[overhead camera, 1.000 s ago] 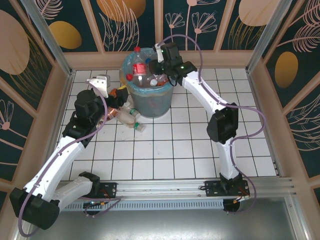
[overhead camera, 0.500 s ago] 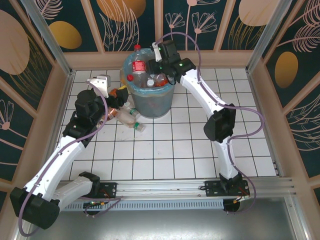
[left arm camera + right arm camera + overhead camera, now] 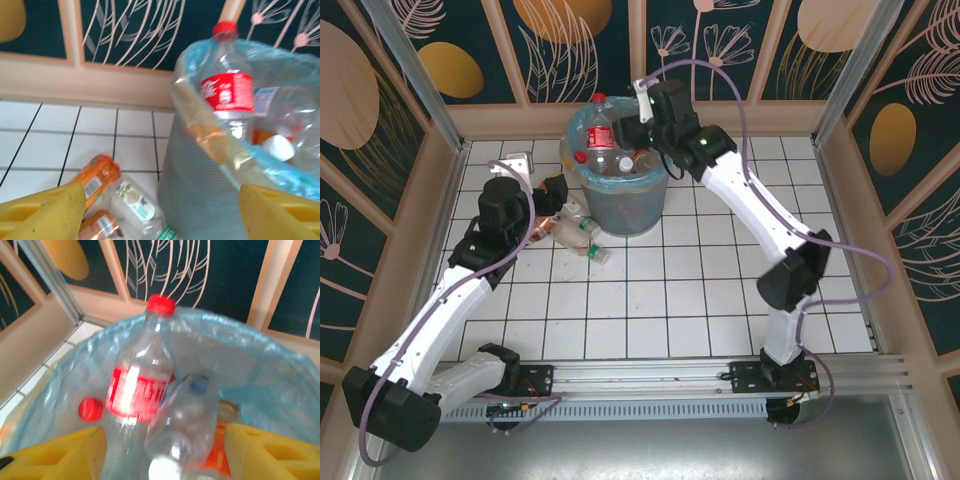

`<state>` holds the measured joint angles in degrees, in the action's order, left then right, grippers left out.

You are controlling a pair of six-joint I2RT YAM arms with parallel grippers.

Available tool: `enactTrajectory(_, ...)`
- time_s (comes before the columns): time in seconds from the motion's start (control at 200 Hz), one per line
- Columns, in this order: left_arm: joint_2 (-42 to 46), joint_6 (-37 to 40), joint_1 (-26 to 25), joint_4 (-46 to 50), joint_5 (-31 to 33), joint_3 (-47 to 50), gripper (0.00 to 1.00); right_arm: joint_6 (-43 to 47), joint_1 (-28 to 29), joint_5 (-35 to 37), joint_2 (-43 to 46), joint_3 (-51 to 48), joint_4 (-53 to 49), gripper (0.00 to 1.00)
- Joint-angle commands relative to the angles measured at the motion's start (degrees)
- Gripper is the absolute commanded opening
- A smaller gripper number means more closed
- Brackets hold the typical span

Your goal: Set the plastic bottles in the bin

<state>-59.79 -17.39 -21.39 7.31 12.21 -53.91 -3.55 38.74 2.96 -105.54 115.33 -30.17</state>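
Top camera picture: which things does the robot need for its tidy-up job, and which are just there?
For the job:
- the bin
- the bottles already inside it
- the bottles lying on the table beside it

Just there:
- the tiled table
- the painted walls
- the metal rail at the front

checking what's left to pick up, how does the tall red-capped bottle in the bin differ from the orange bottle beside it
The tall red-capped bottle is inside the bin; the orange bottle is outside on the tiles. The red-capped bottle stands nearly upright, cap above the rim; the orange bottle lies on its side. The red-capped bottle is clear with a red label; the orange bottle is orange-bodied. Both are plastic drink bottles.
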Motion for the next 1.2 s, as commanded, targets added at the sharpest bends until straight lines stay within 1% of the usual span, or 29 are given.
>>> enactTrajectory(0.0, -2.8, -4.7, 0.6, 7.5, 3.2, -1.5, 0.8, -1.3, 1.6, -0.2, 10.3, -13.5, 11.9, 0.66)
enactTrajectory(0.02, -3.4, -5.0, 0.9, 8.2, 2.6, -3.1, 0.8, -1.6, 1.7, -0.6, 12.1, -16.3, 13.7, 0.66)
enactTrajectory(0.11, -5.7, -6.4, 2.5, 10.1, -0.9, -4.2, 0.8, -3.3, 1.6, -0.6, 18.8, -26.6, 21.0, 0.65)
enactTrajectory(0.17, -6.5, -7.3, 3.3, 10.3, -3.3, -4.8, 0.8, -3.9, 1.5, -1.1, 21.0, -30.4, 24.7, 0.6)
enactTrajectory(0.21, -6.7, -8.1, 3.4, 9.7, -4.4, -5.0, 0.8, -3.9, 1.4, -1.7, 20.9, -30.8, 25.1, 0.53)
enactTrajectory(0.265, -6.5, -9.2, 3.5, 8.4, -5.8, -5.0, 0.8, -3.5, 1.3, -1.8, 18.9, -28.9, 23.5, 0.46)
enactTrajectory(0.34, -6.3, -10.4, 3.5, 7.5, -7.4, -5.0, 0.8, -3.2, 0.8, -1.8, 15.0, -24.8, 20.4, 0.41)
enactTrajectory(0.355, -6.3, -10.6, 3.5, 7.4, -7.7, -4.9, 0.8, -3.2, 0.5, -3.3, 14.0, -23.6, 19.6, 0.4)
enactTrajectory(0.435, -6.1, -11.5, 3.5, 7.2, -8.3, -4.4, 0.8, -3.3, -0.9, -5.7, 8.6, -17.9, 15.7, 0.35)
enactTrajectory(0.52, -6.0, -12.0, 3.5, 7.2, -8.6, -3.6, 0.8, -3.3, -3.0, -8.6, 2.2, -10.8, 10.9, 0.27)
enactTrajectory(0.565, -5.9, -11.9, 3.5, 7.4, -8.8, -3.3, 0.8, -3.4, -4.0, -10.2, -1.5, -6.8, 7.8, 0.25)
enactTrajectory(0.616, -5.7, -11.6, 3.5, 7.6, -8.7, -3.0, 0.8, -3.3, -4.7, -11.7, -4.5, -3.5, 5.5, 0.24)
enactTrajectory(0.746, -4.9, -10.9, 3.5, 8.1, -8.1, -2.2, 0.8, -3.2, -5.9, -12.0, -11.6, 4.5, -0.6, 0.24)
enactTrajectory(0.966, -4.0, -10.6, 3.6, 7.8, -7.6, -0.5, 0.8, -3.0, -6.8, -8.4, -21.1, 18.4, -10.6, 0.27)
enactTrajectory(1.091, -3.9, -10.2, 3.6, 7.7, -7.4, -0.3, 0.8, -2.8, -6.7, -8.5, -23.0, 21.6, -12.8, 0.28)
enactTrajectory(1.191, -4.1, -9.5, 3.7, 8.1, -6.0, -0.6, 0.81, -3.5, -6.6, -9.6, -21.5, 21.9, -12.2, 0.3)
